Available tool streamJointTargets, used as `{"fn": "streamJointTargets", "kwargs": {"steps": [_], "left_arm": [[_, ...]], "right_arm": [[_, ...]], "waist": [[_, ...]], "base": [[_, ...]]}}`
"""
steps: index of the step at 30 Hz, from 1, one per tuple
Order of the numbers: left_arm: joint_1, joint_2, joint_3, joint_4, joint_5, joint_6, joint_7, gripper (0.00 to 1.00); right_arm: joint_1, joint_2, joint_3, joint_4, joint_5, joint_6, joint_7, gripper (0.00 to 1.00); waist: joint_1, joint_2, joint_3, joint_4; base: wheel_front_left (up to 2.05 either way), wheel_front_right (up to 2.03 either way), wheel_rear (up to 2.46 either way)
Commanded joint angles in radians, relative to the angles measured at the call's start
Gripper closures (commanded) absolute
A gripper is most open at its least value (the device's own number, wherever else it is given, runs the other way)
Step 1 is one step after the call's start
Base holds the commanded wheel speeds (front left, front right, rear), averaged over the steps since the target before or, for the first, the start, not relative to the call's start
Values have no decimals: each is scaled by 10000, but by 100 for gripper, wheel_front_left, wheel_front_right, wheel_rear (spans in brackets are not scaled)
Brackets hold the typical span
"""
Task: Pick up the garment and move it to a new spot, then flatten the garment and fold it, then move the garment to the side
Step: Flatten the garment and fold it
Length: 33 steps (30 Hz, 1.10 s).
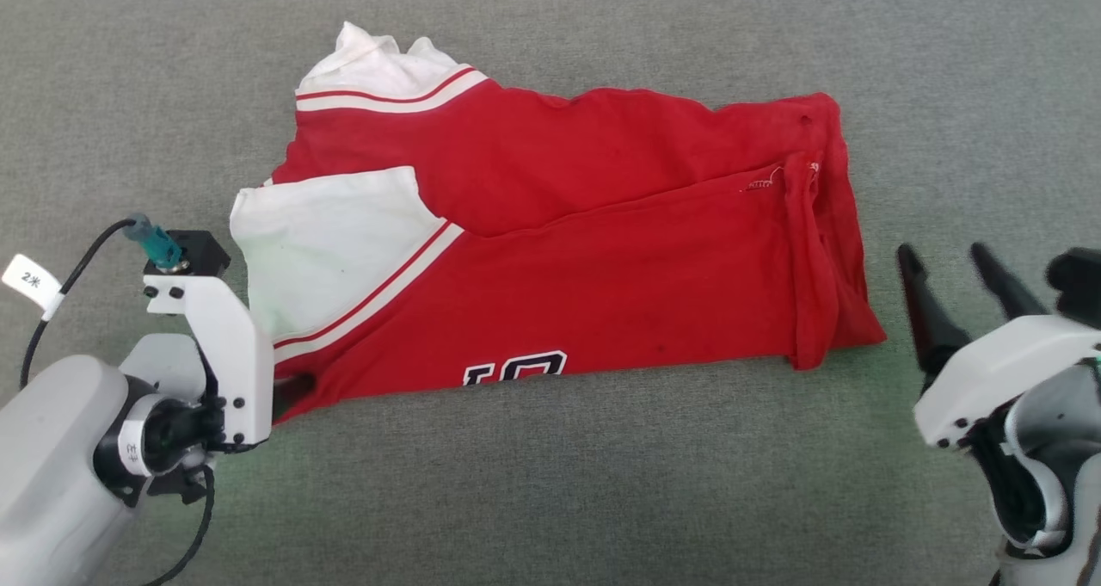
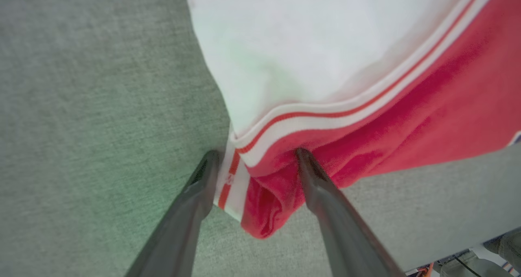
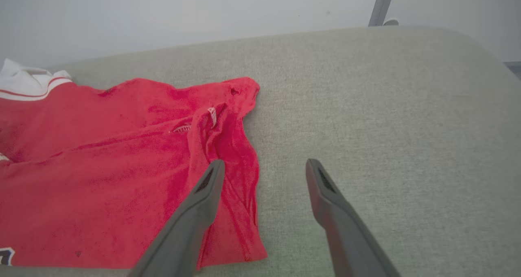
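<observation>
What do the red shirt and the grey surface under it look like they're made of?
The garment: soft knit fabric, probably cotton jersey, matte; it creases and bunches limply at the hem. The grey surface: woven upholstery cloth, matte, with a fine heathered weave showing; what lies beneath cannot be told.

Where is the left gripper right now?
The left gripper is at the head view's lower left, open, its fingers straddling the garment's bunched corner below the white sleeve, on the grey cushion.
</observation>
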Motion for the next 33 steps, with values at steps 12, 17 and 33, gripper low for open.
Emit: {"fn": "streamJointTargets", "kwargs": {"steps": [12, 17, 33], "left_arm": [[-256, -885, -578, 895, 134, -587, -64, 100], [-339, -1035, -628, 1059, 164, -720, -134, 100], [-330, -617, -545, 910, 84, -654, 125, 100]], "right_arm": [[-534, -745, 613, 1092, 441, 0, 2744, 0], [-881, -988, 822, 1932, 535, -2, 3747, 0], [-1386, -1380, 749, 2384, 1241, 1, 5646, 100]], "waist": [[0, -1, 303, 455], [0, -1, 397, 659], [0, -1, 109, 1081]], "base": [[0, 0, 0], [0, 0, 0], [0, 0, 0]]}}
